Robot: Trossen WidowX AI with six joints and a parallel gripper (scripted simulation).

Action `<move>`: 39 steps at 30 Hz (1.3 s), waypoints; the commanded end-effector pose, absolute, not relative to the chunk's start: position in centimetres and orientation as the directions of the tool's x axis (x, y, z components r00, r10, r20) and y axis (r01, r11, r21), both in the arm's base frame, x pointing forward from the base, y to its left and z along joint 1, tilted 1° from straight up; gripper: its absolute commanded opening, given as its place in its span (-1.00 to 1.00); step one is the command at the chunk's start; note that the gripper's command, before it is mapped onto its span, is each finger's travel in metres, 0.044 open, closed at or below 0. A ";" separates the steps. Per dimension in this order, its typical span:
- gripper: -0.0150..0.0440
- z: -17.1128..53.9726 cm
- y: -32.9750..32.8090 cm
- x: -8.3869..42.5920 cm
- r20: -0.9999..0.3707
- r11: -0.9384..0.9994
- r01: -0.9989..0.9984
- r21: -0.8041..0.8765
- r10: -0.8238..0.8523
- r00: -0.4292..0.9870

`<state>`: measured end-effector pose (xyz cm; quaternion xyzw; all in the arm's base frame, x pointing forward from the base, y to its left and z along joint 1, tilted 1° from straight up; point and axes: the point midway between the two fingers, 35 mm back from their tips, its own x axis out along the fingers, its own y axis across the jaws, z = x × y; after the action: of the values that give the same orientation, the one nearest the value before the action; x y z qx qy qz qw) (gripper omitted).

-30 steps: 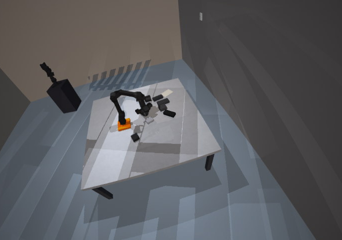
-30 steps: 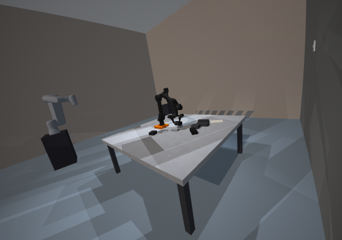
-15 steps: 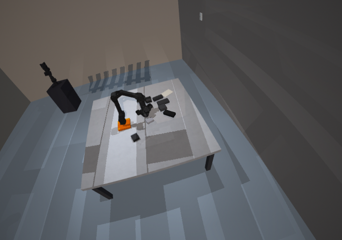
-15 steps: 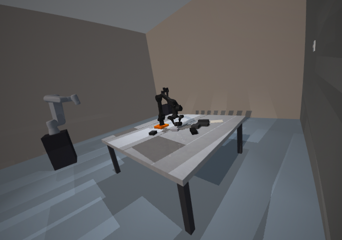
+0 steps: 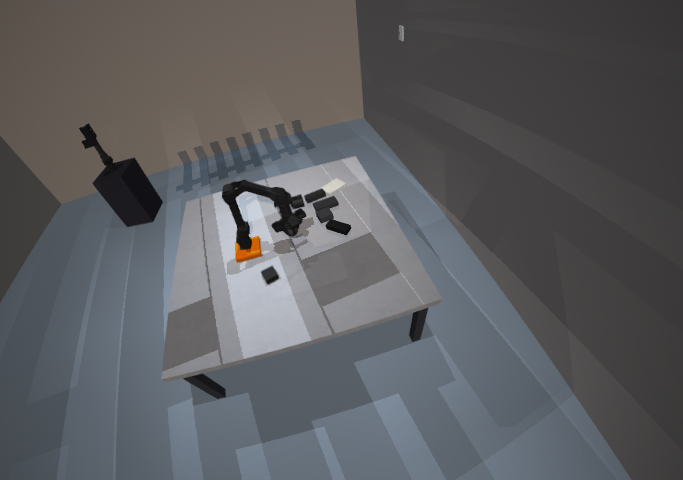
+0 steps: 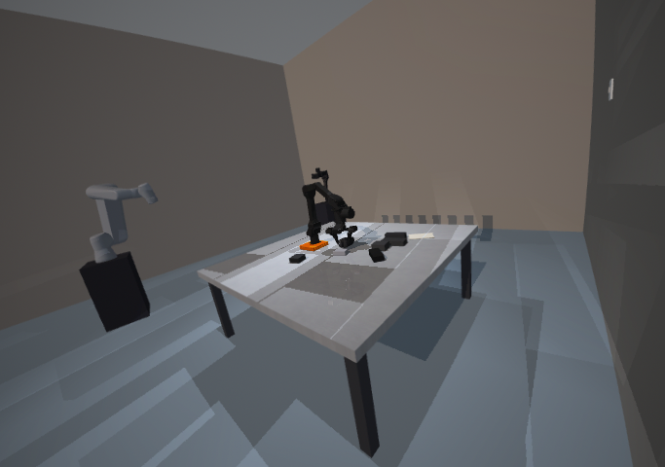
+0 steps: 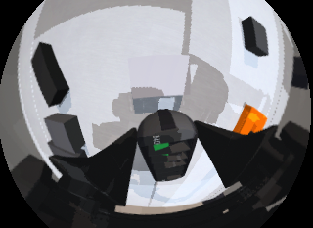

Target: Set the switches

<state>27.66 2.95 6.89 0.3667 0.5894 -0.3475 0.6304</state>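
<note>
The dark grey controller unit [image 7: 168,132] [image 6: 347,242] is between my fingertips, held above the bench [image 5: 274,316] [image 6: 311,313]. In the wrist view its switch face shows obliquely, with white ON lettering, a bright green rocker end and a thinner green sliver behind it. The other rockers look dark, and their separate settings are too small to tell. My gripper [image 7: 166,128] [image 5: 290,225] [image 6: 344,237] is shut on the unit, one finger at each side. The underside label is hidden in the wrist view and cannot be made out in the top and exterior views.
A pale grey block [image 7: 158,73] lies below, beyond the unit. Several dark modules lie on one side, the nearest a black one [image 5: 338,226] [image 6: 377,255] [image 7: 50,73]. Another dark module [image 5: 269,275] [image 6: 297,258] [image 7: 254,36] lies near the orange arm base [image 5: 248,255] [image 6: 314,246] [image 7: 246,122]. A cream sheet [image 5: 333,185] lies farther back.
</note>
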 end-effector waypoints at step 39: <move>1.00 5.2 2.7 27.8 -0.998 0.491 0.869 0.050 -0.005 0.060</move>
<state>27.86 2.66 5.24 0.3659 0.5910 -0.3471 0.6296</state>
